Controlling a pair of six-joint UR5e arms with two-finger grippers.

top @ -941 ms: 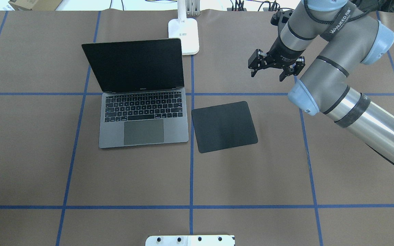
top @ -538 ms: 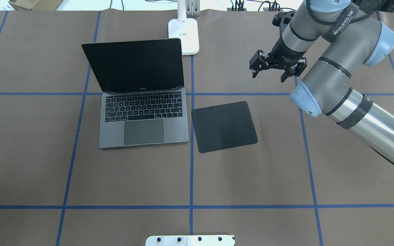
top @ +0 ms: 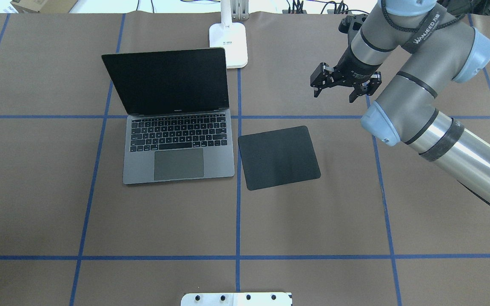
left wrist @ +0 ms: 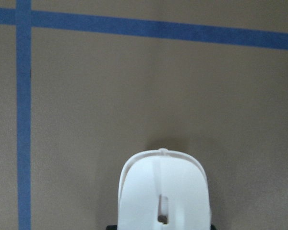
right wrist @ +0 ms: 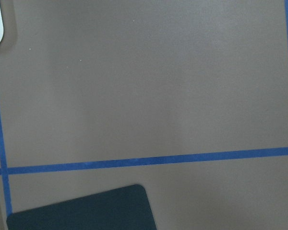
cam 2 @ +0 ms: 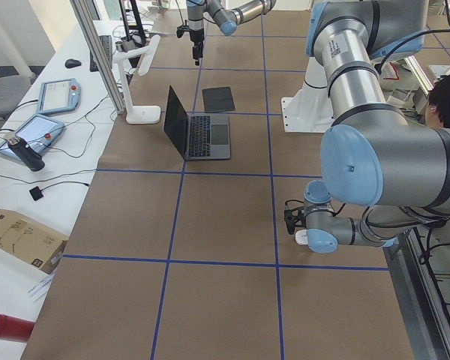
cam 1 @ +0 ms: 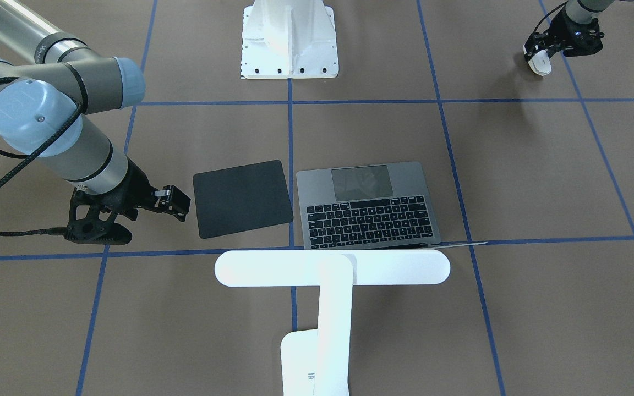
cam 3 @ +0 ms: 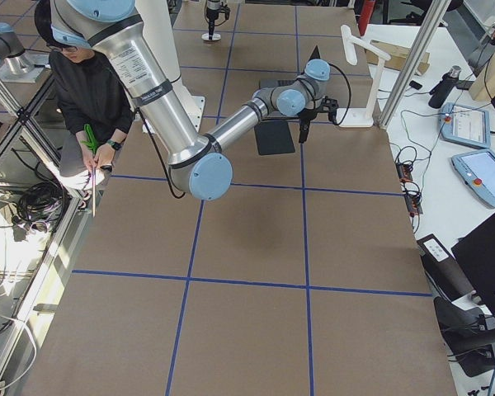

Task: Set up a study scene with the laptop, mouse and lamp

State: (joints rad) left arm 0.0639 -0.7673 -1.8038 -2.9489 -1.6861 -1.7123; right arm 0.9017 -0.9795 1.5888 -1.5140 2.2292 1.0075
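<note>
The open space-grey laptop (top: 177, 140) stands left of centre, but right of centre in the front view (cam 1: 372, 206). The white T-shaped lamp (cam 1: 332, 268) stands behind it, its base (top: 228, 44) at the table's far edge. My left gripper (cam 1: 562, 41), out of the overhead view, is shut on the white mouse (cam 1: 540, 61) near the robot's side of the table. The mouse fills the bottom of the left wrist view (left wrist: 163, 191). My right gripper (top: 339, 91) is open and empty, hovering beyond the black pad's far right corner.
A flat black pad (top: 278, 157) lies right of the laptop, also in the right wrist view (right wrist: 81, 213). The white ribbed pedestal (cam 1: 289, 38) stands at the robot's edge. A person (cam 3: 82, 82) sits beside the table. Blue tape lines grid the brown table.
My right gripper has barely moved, still open. The laptop, pad and lamp have not moved.
</note>
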